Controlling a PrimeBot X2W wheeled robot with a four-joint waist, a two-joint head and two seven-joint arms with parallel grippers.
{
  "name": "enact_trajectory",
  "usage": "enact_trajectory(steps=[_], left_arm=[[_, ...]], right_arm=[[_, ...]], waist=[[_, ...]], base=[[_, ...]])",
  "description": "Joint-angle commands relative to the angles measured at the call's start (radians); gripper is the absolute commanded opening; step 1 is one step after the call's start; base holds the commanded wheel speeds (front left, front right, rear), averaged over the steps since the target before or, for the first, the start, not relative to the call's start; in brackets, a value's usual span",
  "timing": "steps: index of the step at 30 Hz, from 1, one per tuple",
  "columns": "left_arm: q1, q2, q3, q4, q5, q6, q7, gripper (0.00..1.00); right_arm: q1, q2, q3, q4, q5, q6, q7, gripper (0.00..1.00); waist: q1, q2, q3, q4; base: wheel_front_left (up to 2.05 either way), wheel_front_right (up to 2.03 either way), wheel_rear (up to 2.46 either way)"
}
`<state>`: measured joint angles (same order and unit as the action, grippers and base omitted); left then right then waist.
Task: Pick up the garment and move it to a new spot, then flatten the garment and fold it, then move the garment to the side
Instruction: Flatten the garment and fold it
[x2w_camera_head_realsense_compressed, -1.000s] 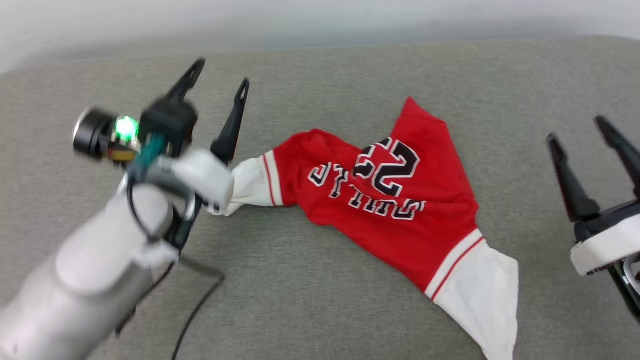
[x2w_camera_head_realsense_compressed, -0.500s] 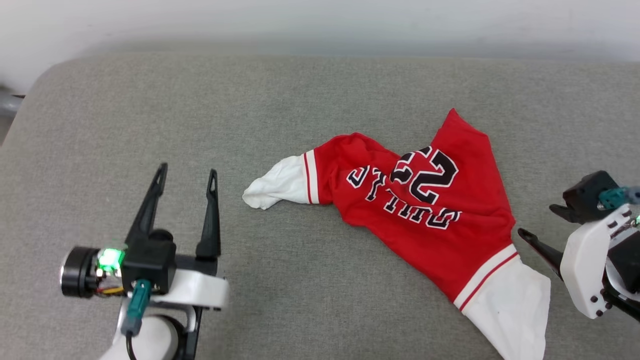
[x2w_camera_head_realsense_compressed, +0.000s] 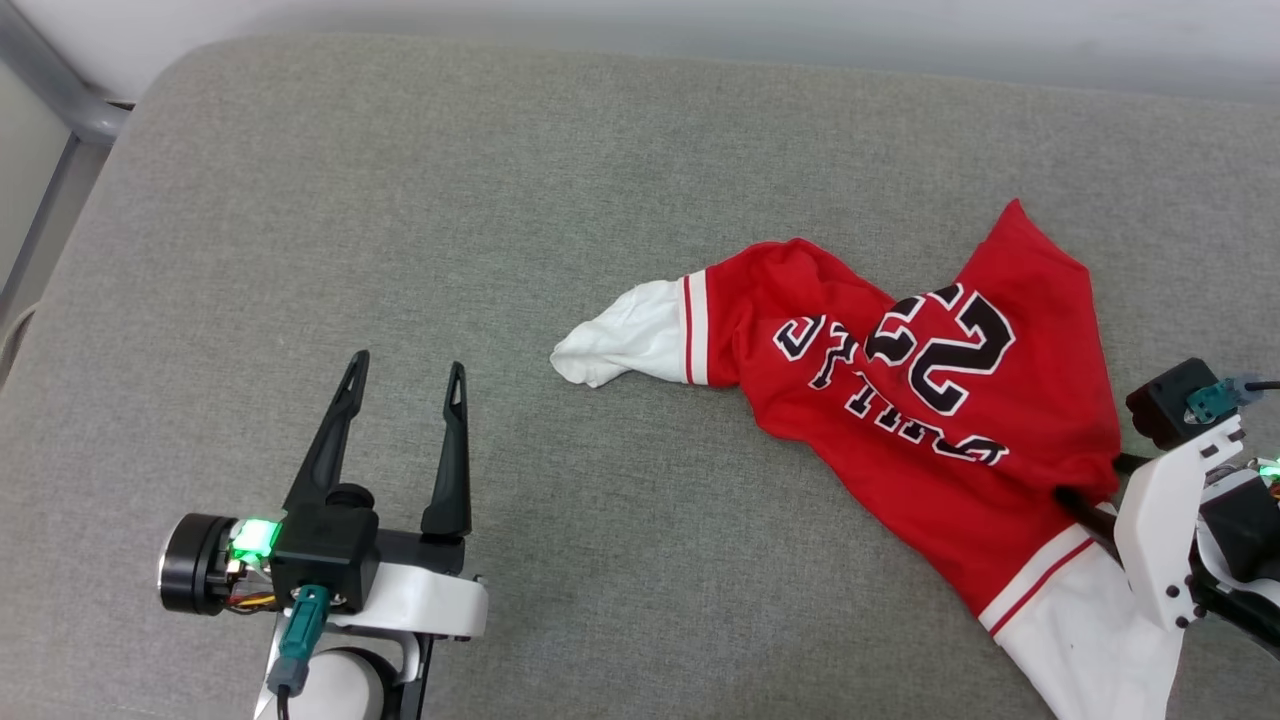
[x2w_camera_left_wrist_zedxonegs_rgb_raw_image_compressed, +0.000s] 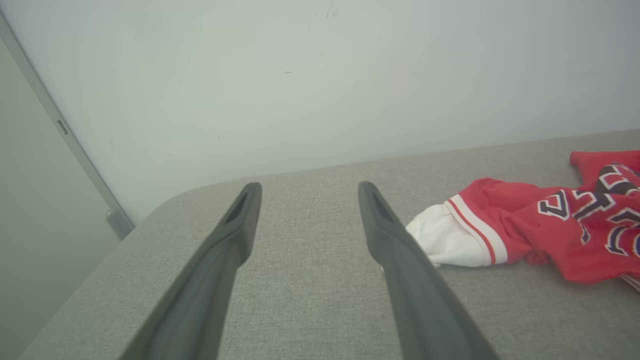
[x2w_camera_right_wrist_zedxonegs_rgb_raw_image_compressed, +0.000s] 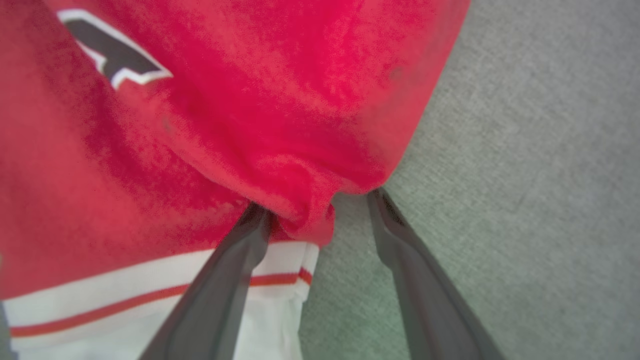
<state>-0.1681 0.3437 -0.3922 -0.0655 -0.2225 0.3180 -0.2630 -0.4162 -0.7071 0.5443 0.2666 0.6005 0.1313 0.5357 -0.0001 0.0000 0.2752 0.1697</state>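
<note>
Only one garment (x2w_camera_head_realsense_compressed: 880, 470); left hand (x2w_camera_head_realsense_compressed: 407, 362), right hand (x2w_camera_right_wrist_zedxonegs_rgb_raw_image_compressed: 318, 200) spread.

only text is on the garment (x2w_camera_head_realsense_compressed: 1000, 520), black-and-white block print, upside down in head view. number (x2w_camera_head_realsense_compressed: 940, 345) at garment centre: looks like 22, creased, not certain. word (x2w_camera_head_realsense_compressed: 860, 385) just beside it, on the garment's near side: reads bulls, end letters folded. wrist views: fragments only, unreadable.

The garment (x2w_camera_head_realsense_compressed: 960, 510) is matt cloth, the upholstery (x2w_camera_head_realsense_compressed: 500, 200) rough woven fabric, the left hand (x2w_camera_head_realsense_compressed: 407, 361) matt plastic.
</note>
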Motion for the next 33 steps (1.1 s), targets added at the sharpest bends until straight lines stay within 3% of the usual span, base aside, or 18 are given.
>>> enact_trajectory(steps=[1, 10, 18, 24, 33], left_arm=[[0.015, -0.01, 0.017, 0.003, 0.013, -0.01, -0.002, 1.0], [0.054, -0.075, 0.098, 0.001, 0.071, -0.078, -0.002, 1.0], [0.036, -0.119, 0.135, 0.003, 0.105, -0.131, -0.002, 1.0], [0.015, -0.157, 0.153, 0.011, 0.131, -0.167, -0.002, 1.0], [-0.002, -0.2, 0.182, 0.027, 0.158, -0.207, -0.002, 1.0]], right_arm=[[-0.001, 0.01, 0.021, 0.02, 0.011, -0.001, -0.026, 0.0], [-0.049, -0.051, -0.073, -0.093, 0.051, -0.001, -0.22, 0.0], [-0.11, -0.071, -0.18, -0.123, 0.045, -0.001, -0.201, 0.0], [-0.231, -0.043, -0.209, 0.049, -0.01, -0.001, -0.182, 0.0], [-0.349, 0.042, -0.248, 0.452, -0.131, -0.001, -0.203, 0.0]], waist=[[0.0001, 0.0, 0.001, -0.004], [0.0001, 0.0, -0.02, -0.043], [0.0001, 0.0, 0.007, -0.021], [0.0001, 0.0, 0.047, 0.022], [0.0001, 0.0, 0.09, 0.07]], base=[[0.0, 0.0, 0.0], [0.0, 0.0, 0.0], [0.0, 0.0, 0.0], [0.0, 0.0, 0.0], [0.0, 0.0, 0.0]])
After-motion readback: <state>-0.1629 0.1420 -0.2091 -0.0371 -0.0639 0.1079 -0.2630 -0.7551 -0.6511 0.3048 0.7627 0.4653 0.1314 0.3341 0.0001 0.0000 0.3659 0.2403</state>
